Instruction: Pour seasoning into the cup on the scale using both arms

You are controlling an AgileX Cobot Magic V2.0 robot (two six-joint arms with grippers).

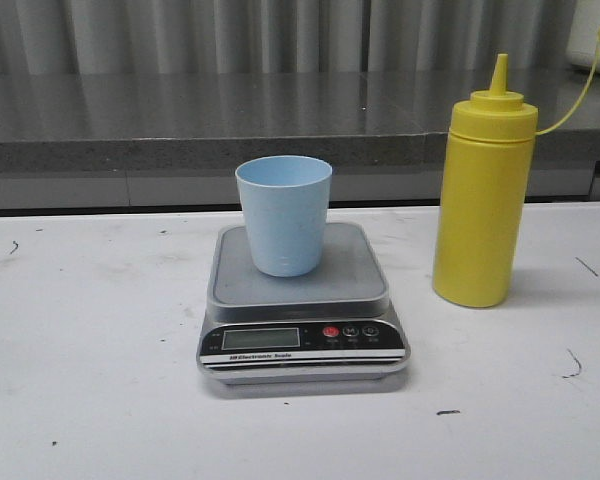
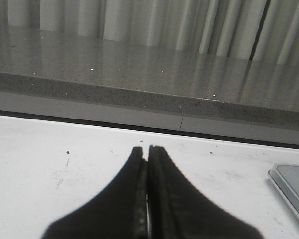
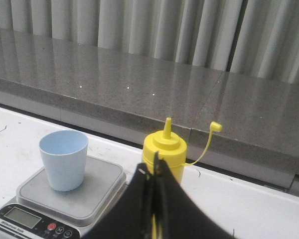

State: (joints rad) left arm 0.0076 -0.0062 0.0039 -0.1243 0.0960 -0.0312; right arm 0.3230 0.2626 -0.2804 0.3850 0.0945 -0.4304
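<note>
On the white table [image 1: 90, 330] the small light blue plastic cup [image 1: 284, 215] sits on the flat silver-grey scale [image 1: 302, 300], tall yellow squeeze bottle [image 1: 483, 190] untouched beside it, both hands [image 2: 147, 149] [image 3: 154, 172] pinched together, so they'd need opening before grabbing it.

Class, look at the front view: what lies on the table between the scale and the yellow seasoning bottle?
Nothing: between the scale and the seasoning bottle the front view shows only bare white table.

open gap between cup [image 1: 284, 215] and seasoning [image 1: 483, 195], bare table [image 1: 90, 330] left of scale [image 1: 302, 305]
</note>
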